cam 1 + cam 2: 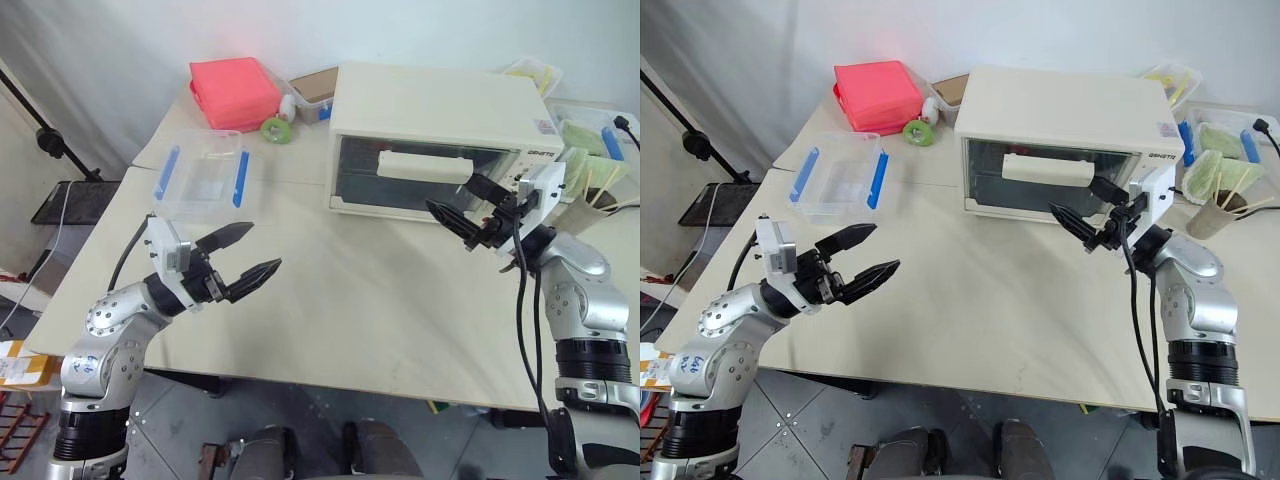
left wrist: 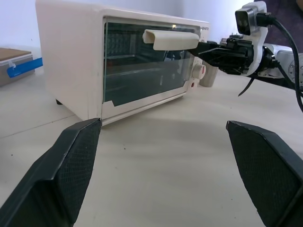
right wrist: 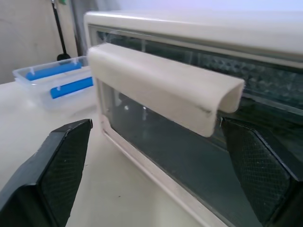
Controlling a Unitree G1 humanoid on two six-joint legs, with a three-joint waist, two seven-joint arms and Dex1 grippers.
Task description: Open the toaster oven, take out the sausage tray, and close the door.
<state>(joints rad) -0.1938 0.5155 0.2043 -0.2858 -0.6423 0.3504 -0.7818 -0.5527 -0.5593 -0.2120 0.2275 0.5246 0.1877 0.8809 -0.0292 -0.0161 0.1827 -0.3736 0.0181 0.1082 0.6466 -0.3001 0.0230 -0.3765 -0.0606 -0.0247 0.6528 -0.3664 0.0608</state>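
Starting near: bare table (image 1: 360, 320) between both arms, wide open room up to the toaster oven (image 1: 430, 110) at the far middle. Left gripper (image 1: 243, 256) hovers over the near-left tabletop, jaws spread wide, holding nothing, aimed toward the oven. Right gripper (image 1: 462, 208) sits just in front of the door (image 1: 420, 180), jaws wide and empty, close to the cream bar handle (image 3: 161, 90). Door shut, glass dark; can't make out the sausage tray inside. Clear blue-clipped container (image 1: 200, 178) lies left of the oven.

Cream-white oven (image 1: 440, 105) with dark glass door (image 1: 425, 175); clear box (image 1: 200, 175) with blue clips; pink-red box (image 1: 235, 92) far left.
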